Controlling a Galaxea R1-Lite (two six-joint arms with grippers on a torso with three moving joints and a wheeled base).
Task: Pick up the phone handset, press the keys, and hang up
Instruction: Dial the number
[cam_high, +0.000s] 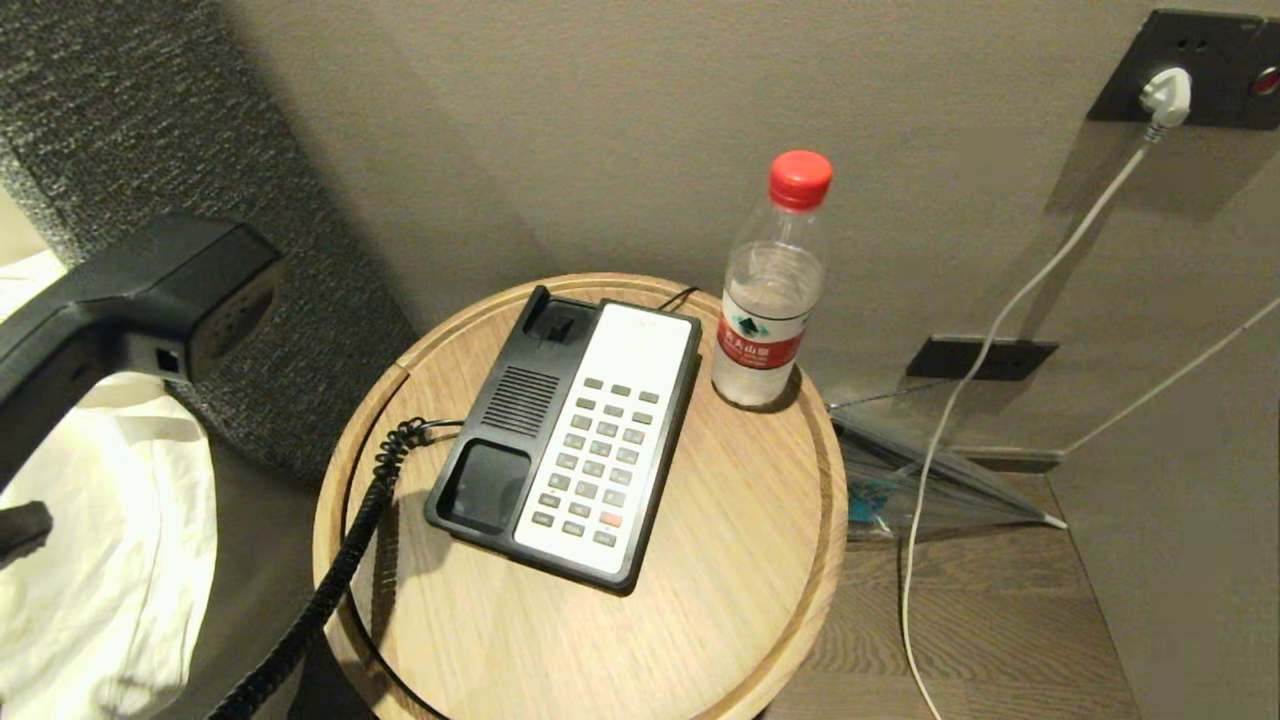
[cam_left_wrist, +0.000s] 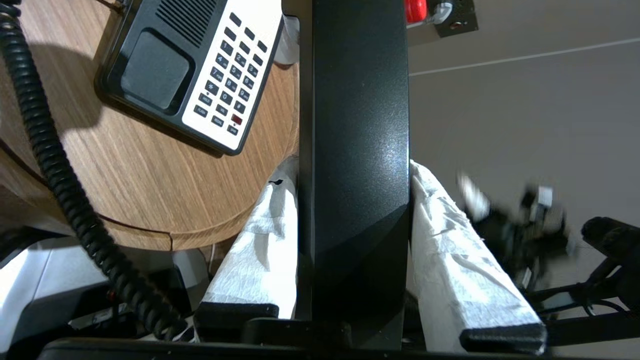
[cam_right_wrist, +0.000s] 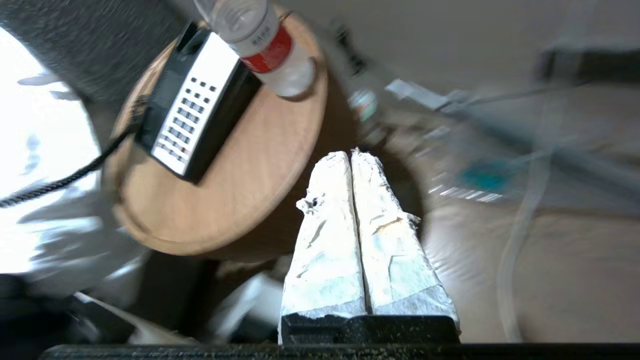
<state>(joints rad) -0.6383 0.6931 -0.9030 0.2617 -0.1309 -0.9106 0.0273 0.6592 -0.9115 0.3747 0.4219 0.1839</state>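
Keys (cam_high: 592, 456) lie on the phone base's white faceplate, ahead-left of the right gripper (cam_right_wrist: 351, 156), whose 2 fingers are pressed together, empty; the phone handset (cam_left_wrist: 357, 150) is clamped, lifted, in the left gripper (cam_left_wrist: 352, 172).

Round wooden table (cam_high: 720, 560) close against a plain beige wall (cam_high: 600, 130), with a water bottle (cam_high: 768, 290) with a red cap near its back edge. Dark socket plate (cam_high: 1200, 70) high on the wall with a white plug (cam_high: 1166, 96) in it and a white cable (cam_high: 960, 400) hanging down to the brown wood floor (cam_high: 980, 630). Grey fuzzy headboard (cam_high: 130, 120) and white bedding (cam_high: 100, 560) off to the left.
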